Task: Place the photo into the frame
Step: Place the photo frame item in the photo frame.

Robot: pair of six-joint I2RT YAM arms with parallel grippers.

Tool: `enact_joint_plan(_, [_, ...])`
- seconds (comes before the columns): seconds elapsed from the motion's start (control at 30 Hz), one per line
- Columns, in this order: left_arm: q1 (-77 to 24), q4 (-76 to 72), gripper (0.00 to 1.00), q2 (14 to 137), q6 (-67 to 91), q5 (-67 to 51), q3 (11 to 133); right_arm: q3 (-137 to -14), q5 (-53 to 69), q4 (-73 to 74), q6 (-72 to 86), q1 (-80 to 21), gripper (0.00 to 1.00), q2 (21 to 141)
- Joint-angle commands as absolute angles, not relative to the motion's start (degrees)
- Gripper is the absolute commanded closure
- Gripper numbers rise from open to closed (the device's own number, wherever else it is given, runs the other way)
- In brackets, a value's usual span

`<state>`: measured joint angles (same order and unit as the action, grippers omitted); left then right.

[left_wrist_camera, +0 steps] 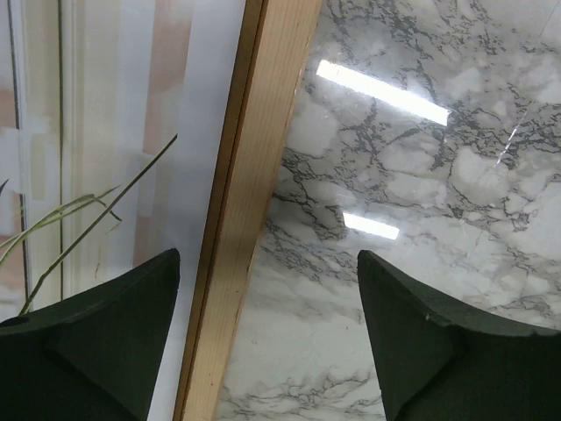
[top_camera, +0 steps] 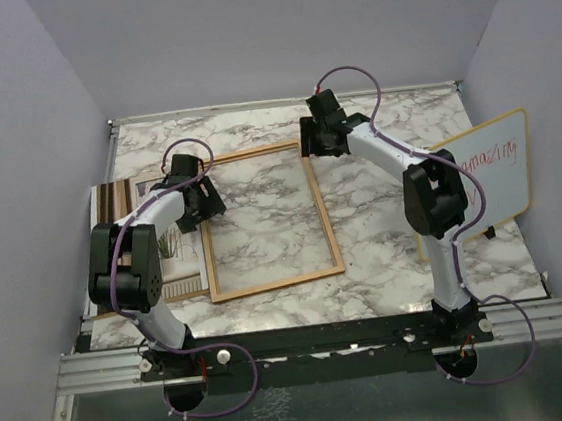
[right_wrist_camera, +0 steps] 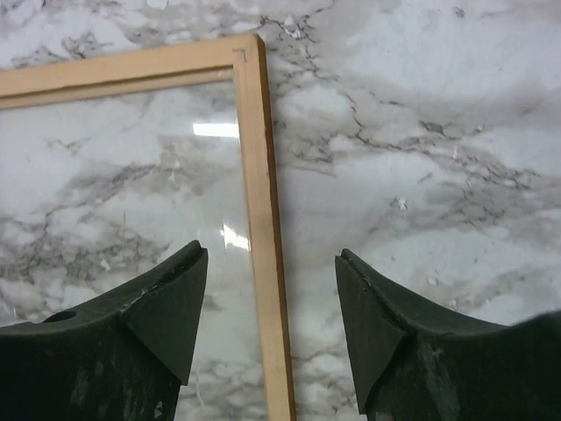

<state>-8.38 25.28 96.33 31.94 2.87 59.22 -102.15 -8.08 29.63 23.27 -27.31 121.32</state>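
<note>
Left gripper (left_wrist_camera: 267,263) spread wide, clamped on nothing, astride the left rail of the frame (top_camera: 279,283): one jaw over the photo (left_wrist_camera: 105,132), the other over the glass (left_wrist_camera: 421,175). Right gripper (right_wrist_camera: 272,254) likewise apart and empty, astride the right rail just short of the far right corner. Frame flat on the marble table (top_camera: 386,250), marble visible through the glass. Photo flat just beside it on the left, white border right up against the rail, outside the frame. Whiteboard (top_camera: 493,173) with red writing propped at the right wall, well apart
</note>
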Motion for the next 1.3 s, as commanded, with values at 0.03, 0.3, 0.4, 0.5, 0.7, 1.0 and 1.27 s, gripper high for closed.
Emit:
enact_joint_plan(0.03, [-8.79,24.39,0.21,99.47,31.64,2.03,62.26,-104.99,-9.04,23.55,19.09,-27.45,0.4,128.48])
enact_joint_plan(0.3, [-8.79,25.4,0.25,103.27,30.53,1.73,67.0,-104.25,-11.16,17.63,17.58,-27.16,0.59,130.56])
enact_joint_plan(0.4, [-8.79,25.4,0.25,103.85,30.45,1.49,67.27,-103.81,-10.69,17.24,16.97,-27.16,0.61,130.91])
enact_joint_plan(0.5, [-8.8,25.37,0.25,104.36,30.37,0.62,67.79,-105.62,-9.02,18.8,15.85,-27.16,0.61,132.06])
enact_joint_plan(0.7, [-8.79,25.36,0.25,105.14,30.08,-1.06,68.29,-110.66,-6.0,24.71,12.44,-27.16,0.6,135.89])
enact_joint_plan(1.0, [-8.84,24.58,0.26,105.9,30.23,-3.04,68.12,-108.29,1.06,24.61,5.79,-27.16,0.51,135.13])
enact_joint_plan(1.27, [-8.86,24.61,0.26,105.74,30.15,-3.03,68.03,-110.49,-4.7,27.57,4.48,-27.16,0.56,137.66])
